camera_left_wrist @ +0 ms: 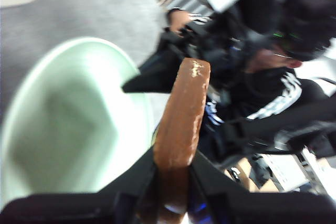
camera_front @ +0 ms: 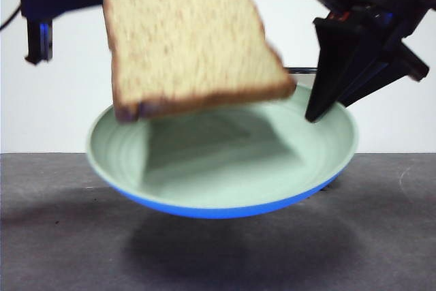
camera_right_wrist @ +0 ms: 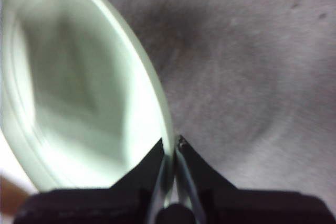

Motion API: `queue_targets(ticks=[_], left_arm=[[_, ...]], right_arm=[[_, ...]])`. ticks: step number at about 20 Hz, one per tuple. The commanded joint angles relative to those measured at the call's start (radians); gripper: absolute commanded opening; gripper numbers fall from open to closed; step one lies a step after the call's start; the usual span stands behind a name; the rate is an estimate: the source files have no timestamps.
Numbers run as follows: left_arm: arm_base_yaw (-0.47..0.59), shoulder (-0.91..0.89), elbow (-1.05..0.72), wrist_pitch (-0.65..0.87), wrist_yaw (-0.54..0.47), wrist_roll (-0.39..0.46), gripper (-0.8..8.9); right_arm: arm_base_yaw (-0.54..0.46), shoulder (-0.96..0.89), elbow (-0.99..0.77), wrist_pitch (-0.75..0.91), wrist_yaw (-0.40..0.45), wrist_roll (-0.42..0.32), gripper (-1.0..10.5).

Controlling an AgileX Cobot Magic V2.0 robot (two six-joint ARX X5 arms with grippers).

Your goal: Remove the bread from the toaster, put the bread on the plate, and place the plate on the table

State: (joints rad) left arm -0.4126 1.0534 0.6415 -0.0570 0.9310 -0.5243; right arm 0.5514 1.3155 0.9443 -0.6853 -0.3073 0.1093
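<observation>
Bread (camera_front: 187,42) hangs tilted in air above plate (camera_front: 225,161), not touching it, crust edge lowest; left gripper (camera_left_wrist: 173,174) clamped on its crust from the left. Plate lifted clear of table (camera_front: 61,236), shadow beneath; right gripper (camera_right_wrist: 172,153) pinched narrow on plate rim at its right side. Toaster mostly hidden

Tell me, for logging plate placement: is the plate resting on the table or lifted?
Lifted. The plate hangs above the table, casting a shadow below; the right tool pinches its rim.
</observation>
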Motion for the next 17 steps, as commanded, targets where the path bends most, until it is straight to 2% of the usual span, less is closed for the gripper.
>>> queue_targets(ticks=[1,3,7,11,13,14,15,17], left_arm=[[0.0,0.061,-0.005,0.003,0.0,0.032,-0.09],[0.0,0.129,-0.005,-0.011,-0.001,0.058,-0.09],[0.0,0.226,-0.005,0.001,-0.021,0.061,-0.09],[-0.006,0.236,-0.005,-0.004,-0.121,0.06,-0.03],[-0.008,0.236,-0.005,-0.005,-0.137,0.061,-0.03],[-0.019,0.236,-0.005,-0.016,-0.166,0.06,0.02],[-0.028,0.236,-0.005,-0.036,-0.206,0.06,0.4],[-0.048,0.236,-0.005,-0.067,-0.247,0.06,3.56]], right_arm=[[0.014,0.014,-0.005,0.024,-0.008,0.022,-0.2],[0.016,0.015,-0.005,0.031,-0.008,0.022,-0.2],[0.016,0.015,-0.005,0.031,-0.008,0.022,-0.2],[0.027,0.015,-0.005,0.033,-0.009,0.022,-0.2],[0.027,0.015,-0.005,0.033,-0.01,0.022,-0.2],[0.028,0.015,-0.005,0.034,-0.036,0.021,-0.2],[0.031,0.015,-0.005,0.034,-0.06,0.022,-0.2],[0.04,0.015,-0.005,0.034,-0.058,0.022,-0.2]])
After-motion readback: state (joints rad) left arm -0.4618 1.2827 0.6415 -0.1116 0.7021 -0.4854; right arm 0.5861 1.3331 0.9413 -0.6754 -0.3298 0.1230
